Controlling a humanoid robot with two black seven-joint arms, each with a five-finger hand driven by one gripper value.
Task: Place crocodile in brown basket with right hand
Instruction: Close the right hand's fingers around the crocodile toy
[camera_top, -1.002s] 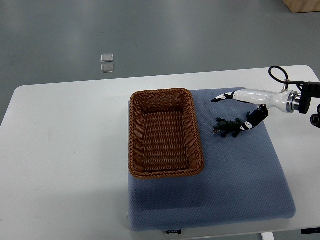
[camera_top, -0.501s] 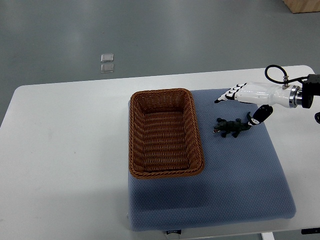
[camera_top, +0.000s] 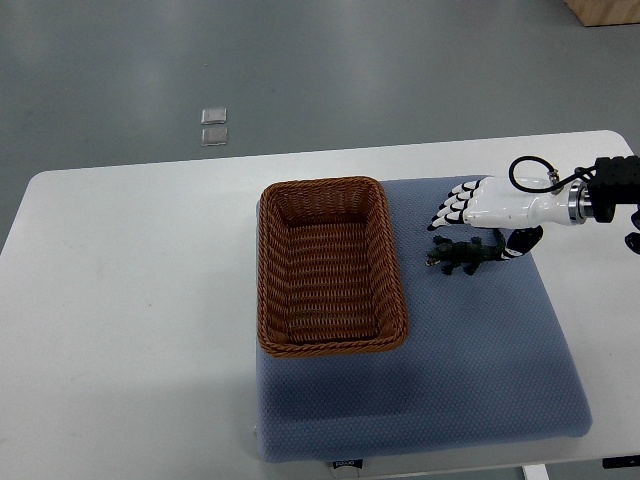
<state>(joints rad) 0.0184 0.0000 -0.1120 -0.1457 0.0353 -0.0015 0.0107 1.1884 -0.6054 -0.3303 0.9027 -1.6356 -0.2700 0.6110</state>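
A small dark green toy crocodile (camera_top: 460, 256) lies on the blue pad (camera_top: 480, 350), to the right of the brown wicker basket (camera_top: 330, 265). My right hand (camera_top: 480, 215), white with black fingertips, comes in from the right edge and hovers close to the crocodile. Its fingers point left beyond the toy's far side and the thumb hangs down by the tail end. Nothing is in the hand. Nothing lies inside the basket. The left arm does not show.
The blue pad rests on a white table (camera_top: 130, 300). Two small clear squares (camera_top: 213, 127) lie on the grey floor beyond the table's far edge. A wooden corner (camera_top: 605, 10) shows at the top right.
My right hand has turned palm down and shifted left and lower, so that it now sits close to the crocodile. The crocodile and the basket have stayed put.
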